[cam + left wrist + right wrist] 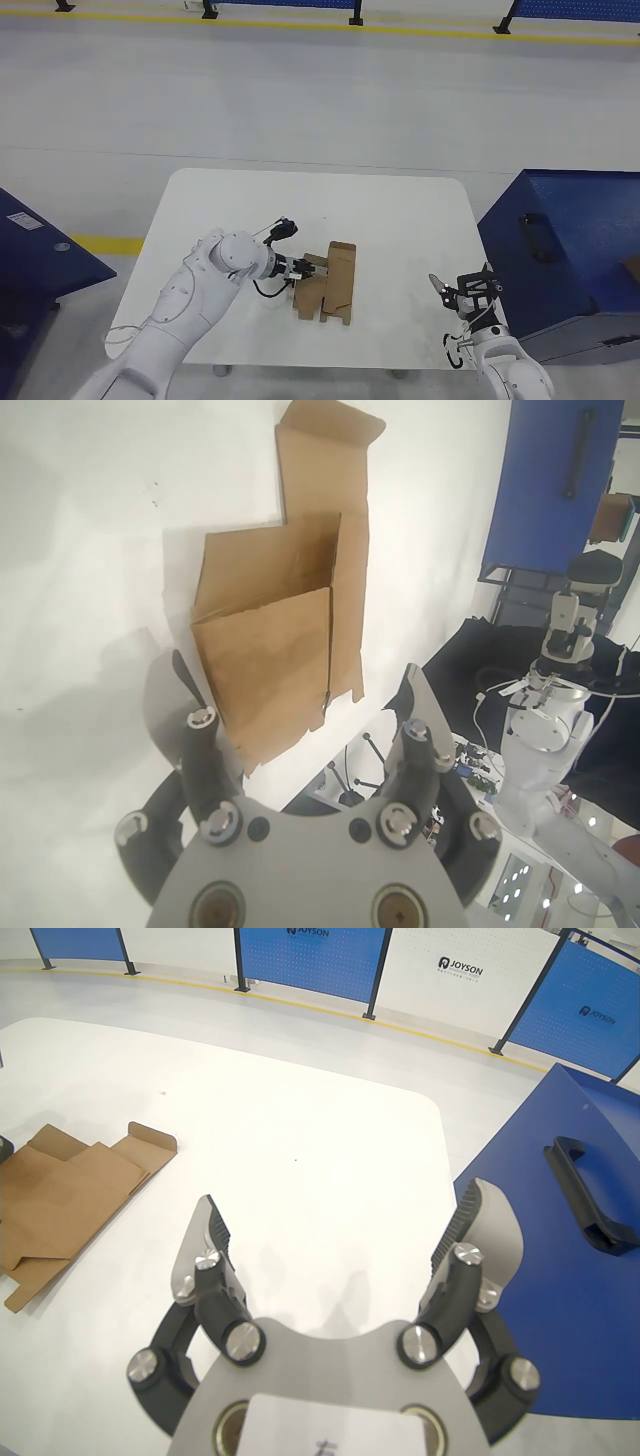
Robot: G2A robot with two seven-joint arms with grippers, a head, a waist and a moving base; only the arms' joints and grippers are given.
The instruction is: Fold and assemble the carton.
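Observation:
The carton point(335, 282) is a brown cardboard blank lying mostly flat near the table's front middle. Its panels overlap, and a small end flap curls up. In the left wrist view the carton point(280, 610) lies just ahead of my left gripper point(300, 682), whose fingers are spread wide to either side of the carton's nearest ragged edge. From above, the left gripper point(302, 268) sits at the carton's left edge. My right gripper point(462, 290) hovers open and empty near the table's front right corner, well away from the carton point(75, 1188).
The white table point(400, 210) has rounded corners. A blue cabinet point(560, 250) with a black handle point(585, 1193) stands close to its right side, beside my right gripper point(342, 1200). Another blue unit point(30, 250) stands to the left. Bare tabletop lies between the carton and the right gripper.

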